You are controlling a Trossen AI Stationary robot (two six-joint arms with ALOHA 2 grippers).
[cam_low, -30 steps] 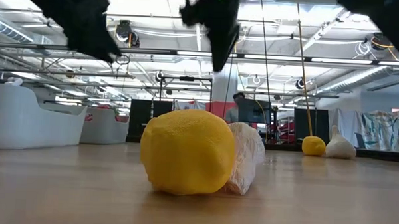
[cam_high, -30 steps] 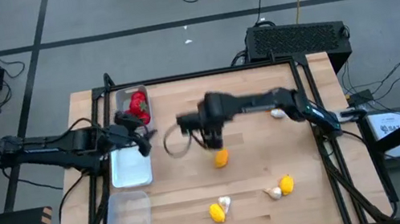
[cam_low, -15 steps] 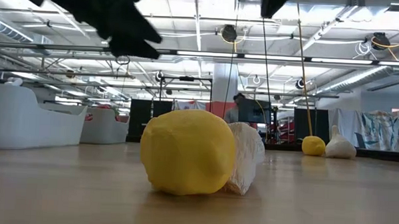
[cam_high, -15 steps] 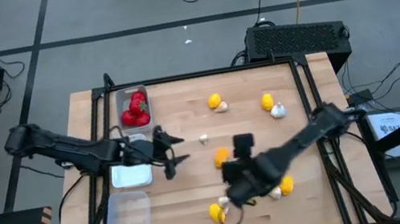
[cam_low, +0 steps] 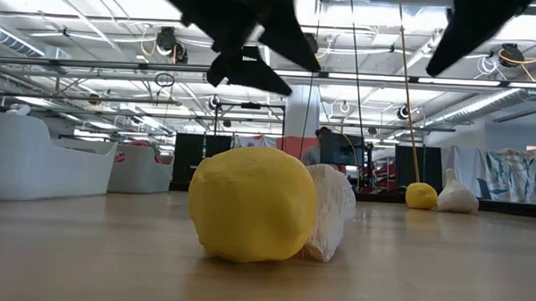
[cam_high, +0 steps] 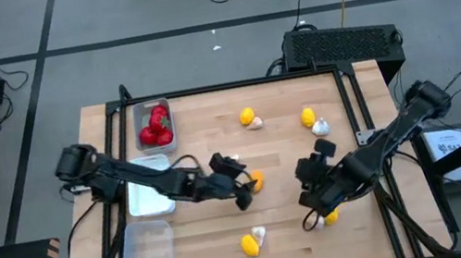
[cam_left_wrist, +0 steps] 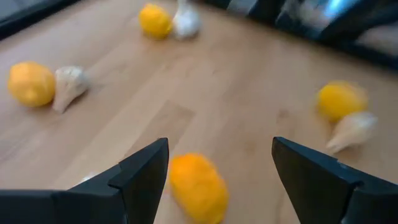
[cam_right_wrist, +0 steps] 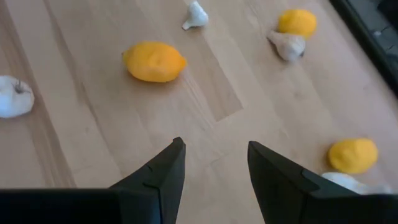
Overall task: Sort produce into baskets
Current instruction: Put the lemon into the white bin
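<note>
Left pincer (cam_high: 243, 191) gapes over lemon (cam_high: 256, 181); right pincer (cam_high: 306, 199) hovers part-open, empty.

my left claw (cam_high: 243, 190) covers part of the lemon (cam_high: 257, 180) from above — my right claw (cam_high: 310, 198) hides part of the garlic (cam_high: 318, 221) under it.

Left gripper (cam_high: 243, 190): moved from beside the tray of red pieces (cam_high: 155, 127), out across the table (cam_high: 296, 240), to the lone yellow-orange piece (cam_high: 256, 180) at mid-table; jaws spread, one finger on either side of that piece in the left wrist view. Right gripper (cam_high: 310, 198): swung from mid-table toward the near edge, then back to the right-hand side, stopping over the yellow piece and garlic bulb (cam_high: 325, 217); jaws parted, empty.
</note>
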